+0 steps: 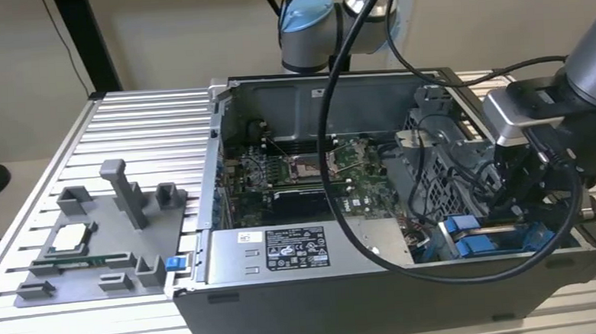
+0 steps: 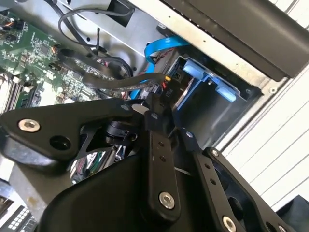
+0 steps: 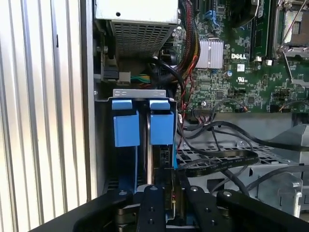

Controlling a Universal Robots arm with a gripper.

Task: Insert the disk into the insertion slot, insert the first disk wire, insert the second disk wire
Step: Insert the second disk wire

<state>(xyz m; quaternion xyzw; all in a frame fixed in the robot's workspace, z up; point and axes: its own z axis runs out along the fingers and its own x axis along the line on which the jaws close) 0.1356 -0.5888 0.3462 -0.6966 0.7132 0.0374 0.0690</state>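
Blue tabs: two bright blue caddy tabs (image 3: pixel 142 126) stand side by side in the slot (image 3: pixel 139 94), straight ahead of the end effector (image 3: pixel 170 205) in the first wrist view.
Disk: its thin edge (image 3: pixel 150 159) seems to show between the blue rails, so it looks already seated in the slot; the body and white label are out of sight.
End effector: black fingers (image 2: pixel 157 126) are open at a small black connector (image 2: pixel 166 88) with coloured leads, pressed up against the disk's end.
Wires: a flat blue cable (image 2: pixel 161 47) curls above the bay just beyond the fingertips; whether it is plugged in cannot be told.
Progress: disk insertion appears done; the wire work looks under way, with none clearly finished.
Case: in the exterior view the arm reaches down into the corner of the open case (image 1: pixel 386 285) at the exterior view's right, on the ribbed desk (image 1: pixel 143 129).
Hidden: the disk's sockets and the connector's mating face are covered by the fingers.
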